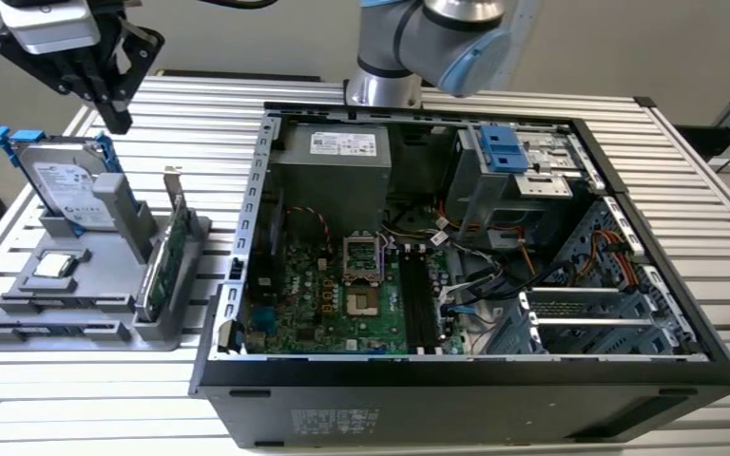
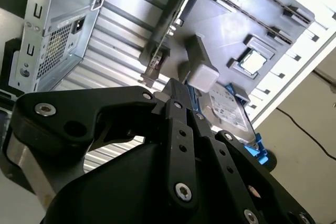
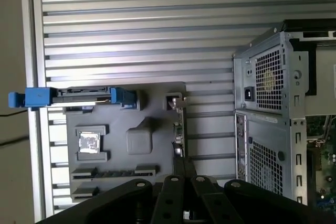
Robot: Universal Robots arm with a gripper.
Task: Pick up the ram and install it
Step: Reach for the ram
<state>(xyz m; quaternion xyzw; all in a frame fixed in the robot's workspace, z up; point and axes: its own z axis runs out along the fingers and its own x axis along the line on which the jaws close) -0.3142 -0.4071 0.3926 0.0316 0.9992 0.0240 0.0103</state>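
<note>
- Black fingers sit closest to my wrist cameras. They look drawn together with nothing between them, hanging above the grey holder.
- I take the ram to be the dark strip seated edge-up in one of that holder's slots, though I can't be certain. The holder is on the counter, beside the open computer case.
- Risk: if I come down with the fingers closed, the tips would strike the stick's top edge instead of straddling it.
- Risk: the upright card and the hard drive stand near that slot. A descent off line could clip either, or I could grab the wrong board.
- Risk: a skewed grip would leave the stick tilted, and it could jam when pressed into the case.
- Pose: the arm rises behind the case and reaches toward the exterior view's left. The wrist is high and the fingers point down, well above the holder.
</note>
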